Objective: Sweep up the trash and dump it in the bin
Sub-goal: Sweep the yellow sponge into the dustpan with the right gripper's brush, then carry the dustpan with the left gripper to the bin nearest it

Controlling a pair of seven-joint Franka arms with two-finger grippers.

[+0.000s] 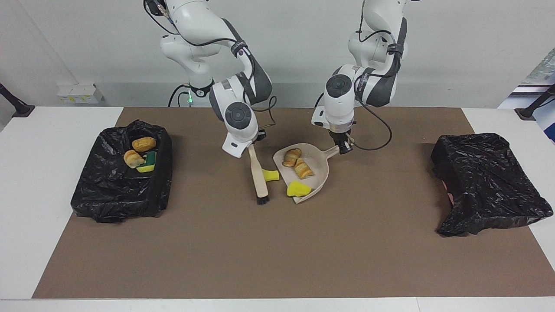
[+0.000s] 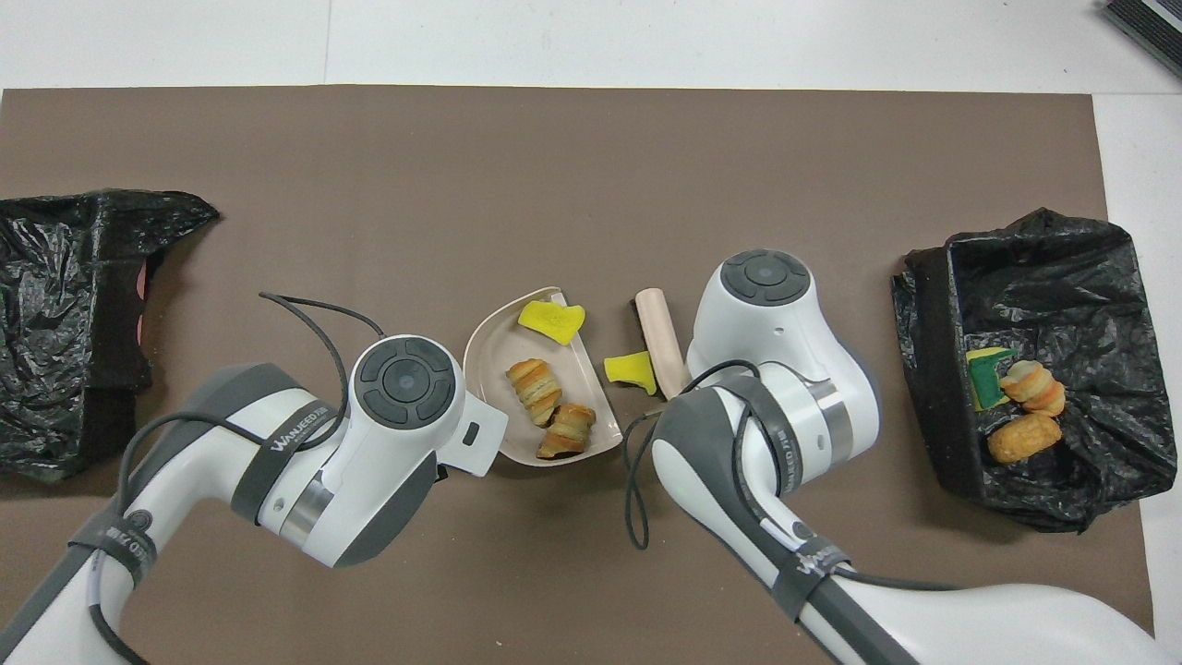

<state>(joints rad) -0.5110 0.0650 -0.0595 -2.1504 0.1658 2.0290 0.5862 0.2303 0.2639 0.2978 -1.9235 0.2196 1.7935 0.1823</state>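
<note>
Here the right gripper (image 1: 256, 139) is clamped on the brush (image 1: 259, 177) handle, the left gripper (image 1: 344, 147) on the dustpan (image 1: 318, 170) handle.

The middle of the brown mat (image 1: 277, 251) farther from the robots lies open, with wide room between the two black-bagged bins (image 1: 123, 173) (image 1: 488, 182). Nearer the robots the centre is crowded: the brush (image 1: 259, 175) and the dustpan (image 1: 318, 167) stand close together, a yellow sponge piece (image 1: 271, 175) wedged between them, apparently touching the brush. Both arms hang over that spot.
</note>
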